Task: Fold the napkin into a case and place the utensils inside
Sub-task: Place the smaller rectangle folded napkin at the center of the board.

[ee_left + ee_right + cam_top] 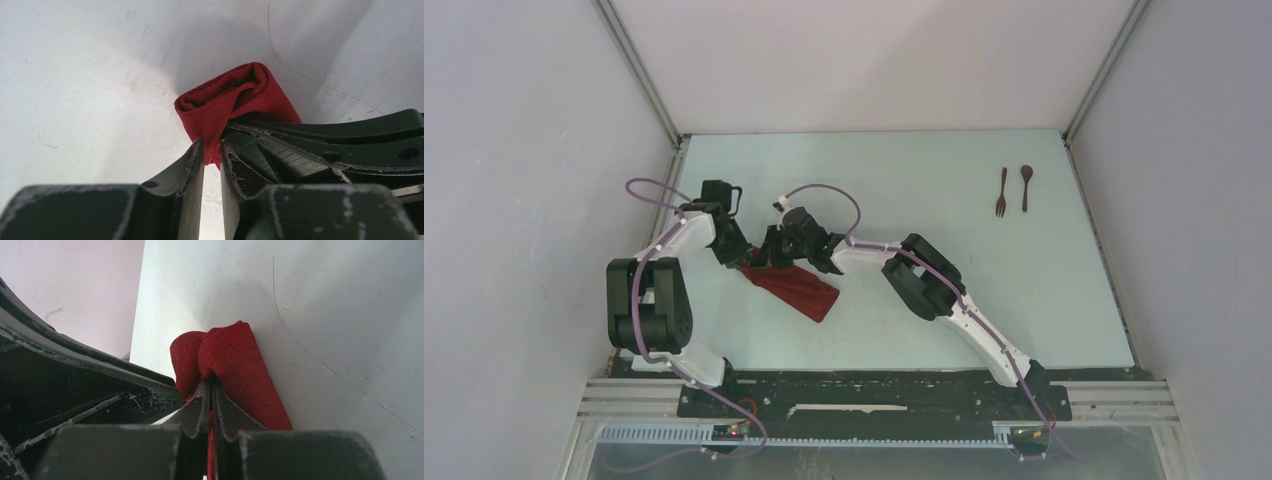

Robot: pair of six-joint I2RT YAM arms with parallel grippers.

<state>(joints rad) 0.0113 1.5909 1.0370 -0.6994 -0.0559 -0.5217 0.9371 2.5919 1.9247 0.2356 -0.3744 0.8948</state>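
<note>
Woven red napkin (pixel 799 290) rolled, wooden fork (pixel 1001 192), spoon (pixel 1026 186)

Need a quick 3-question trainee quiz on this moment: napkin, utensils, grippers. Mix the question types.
1. True or false: the fork and spoon are already inside the folded napkin.
2. Of the left gripper and right gripper, which pinch the napkin? A) left only B) right only C) both
3. Fill in: in the top view, the fork lies just ____ of the spoon.

Key: 1 false, they lie bare at the far right; 2 B; 3 left.
</note>
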